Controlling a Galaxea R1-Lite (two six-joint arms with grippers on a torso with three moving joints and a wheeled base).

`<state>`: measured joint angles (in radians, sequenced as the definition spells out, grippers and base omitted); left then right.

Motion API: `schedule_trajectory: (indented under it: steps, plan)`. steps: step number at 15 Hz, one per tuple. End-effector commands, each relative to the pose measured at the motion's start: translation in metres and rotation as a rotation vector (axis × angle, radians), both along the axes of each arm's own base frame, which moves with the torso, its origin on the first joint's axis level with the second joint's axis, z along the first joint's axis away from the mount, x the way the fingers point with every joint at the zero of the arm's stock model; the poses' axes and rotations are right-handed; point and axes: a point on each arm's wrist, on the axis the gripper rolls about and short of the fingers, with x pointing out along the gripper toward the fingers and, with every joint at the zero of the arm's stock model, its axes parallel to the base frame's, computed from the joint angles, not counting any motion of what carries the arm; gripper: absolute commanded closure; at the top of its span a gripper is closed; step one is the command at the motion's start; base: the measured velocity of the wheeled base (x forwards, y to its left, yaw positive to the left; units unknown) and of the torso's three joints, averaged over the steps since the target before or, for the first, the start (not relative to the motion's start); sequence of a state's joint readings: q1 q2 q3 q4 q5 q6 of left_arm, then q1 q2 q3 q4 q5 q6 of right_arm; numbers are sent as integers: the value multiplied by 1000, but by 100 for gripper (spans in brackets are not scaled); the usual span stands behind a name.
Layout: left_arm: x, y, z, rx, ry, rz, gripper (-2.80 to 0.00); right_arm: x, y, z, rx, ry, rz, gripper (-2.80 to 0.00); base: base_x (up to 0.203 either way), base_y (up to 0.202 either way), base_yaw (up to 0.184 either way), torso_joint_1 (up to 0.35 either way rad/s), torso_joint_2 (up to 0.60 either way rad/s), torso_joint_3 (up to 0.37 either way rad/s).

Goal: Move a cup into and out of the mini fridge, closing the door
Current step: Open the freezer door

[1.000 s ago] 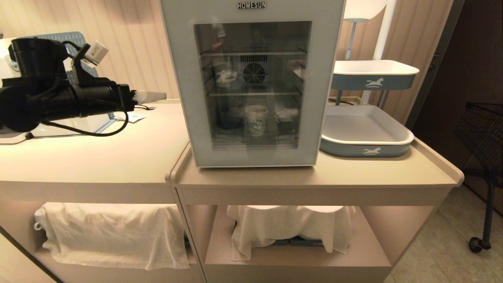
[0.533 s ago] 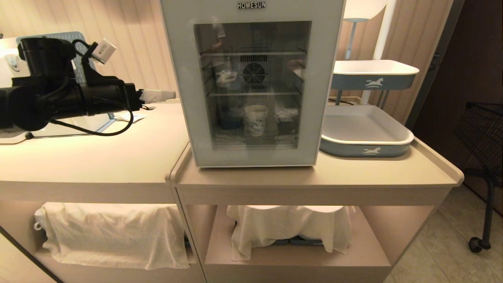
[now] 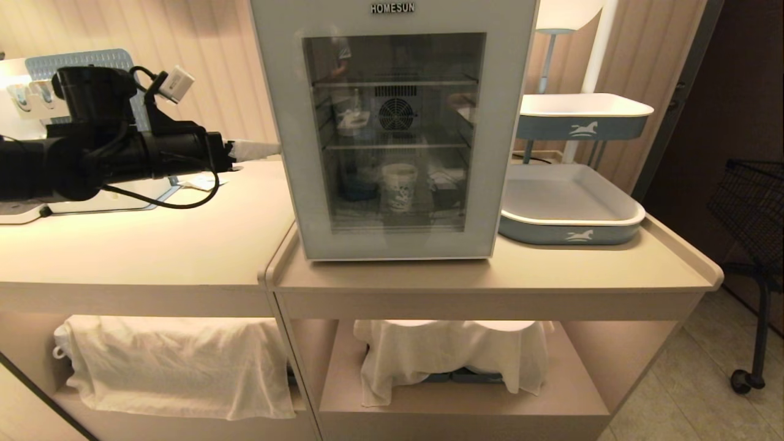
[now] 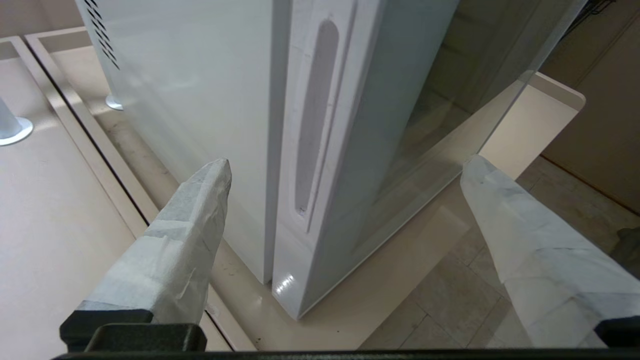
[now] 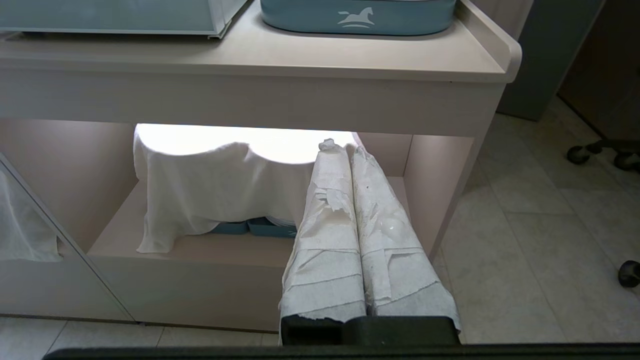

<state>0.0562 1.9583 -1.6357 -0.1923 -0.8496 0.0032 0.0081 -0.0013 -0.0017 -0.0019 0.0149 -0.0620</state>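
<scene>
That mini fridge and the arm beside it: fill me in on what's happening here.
The mini fridge sits on the counter with its door shut. The cup stands inside on the lower shelf, visible through the glass. The left gripper is level at the fridge's left side, jaws wide open, lined up with the door's slot handle but not touching it. The right gripper is parked low in front of the counter's lower shelf, jaws shut and empty.
</scene>
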Motion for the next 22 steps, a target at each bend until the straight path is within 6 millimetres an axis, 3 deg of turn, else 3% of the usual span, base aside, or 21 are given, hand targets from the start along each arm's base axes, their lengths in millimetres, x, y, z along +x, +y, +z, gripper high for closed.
schedule_trajectory:
  steps: [1,8,13,22]
  plan:
    - [6,-1,-5,-1,8,-7,-280,0,0,0,-1,0,0,0,0,0,0,0,0,0]
    - [-4,-19,-1,-7,16,-48,-280,0,0,0,-1,0,0,0,0,0,0,0,0,0]
    - [-12,-41,22,-6,-58,-99,-280,0,0,0,-1,0,0,0,0,0,0,0,0,0]
    - [-17,-47,31,-3,-90,-112,-280,0,0,0,-1,-1,0,0,0,0,0,0,0,0]
